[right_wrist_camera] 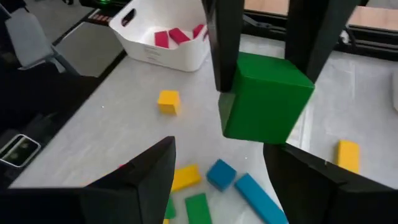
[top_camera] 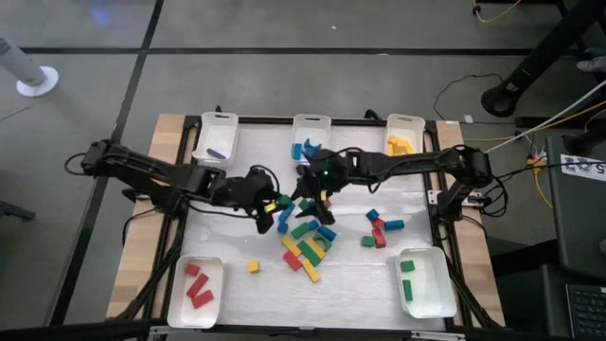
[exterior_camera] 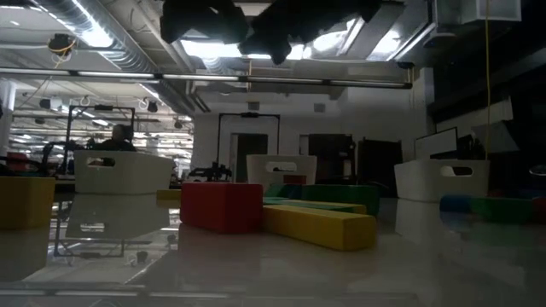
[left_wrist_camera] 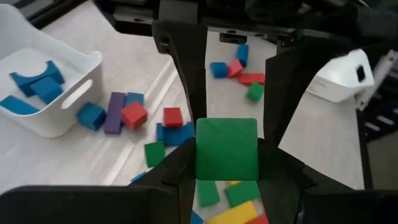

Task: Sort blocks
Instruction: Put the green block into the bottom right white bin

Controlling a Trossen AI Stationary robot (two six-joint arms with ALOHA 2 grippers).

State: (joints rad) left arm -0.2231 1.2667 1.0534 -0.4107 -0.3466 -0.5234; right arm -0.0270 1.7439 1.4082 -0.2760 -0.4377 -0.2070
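Nearest block: green cube (left_wrist_camera: 226, 149), flat-faced, plain, gripped between the left gripper's (left_wrist_camera: 227, 163) fingers, raised above the table's middle.
Left gripper: jaws narrow, holding the green cube.
Right gripper (top_camera: 310, 187): at 12 o'clock of the pile, facing the held cube; jaws wide, nothing between them.
Loose blocks (top_camera: 308, 242): red, blue, green, yellow cubes and bars at the table's centre; one yellow cube (top_camera: 254, 266) apart at 7 o'clock.
Trays: red blocks (top_camera: 198, 287) at 8 o'clock, green at 4 o'clock, blue at 12 o'clock.
Writing: none legible.
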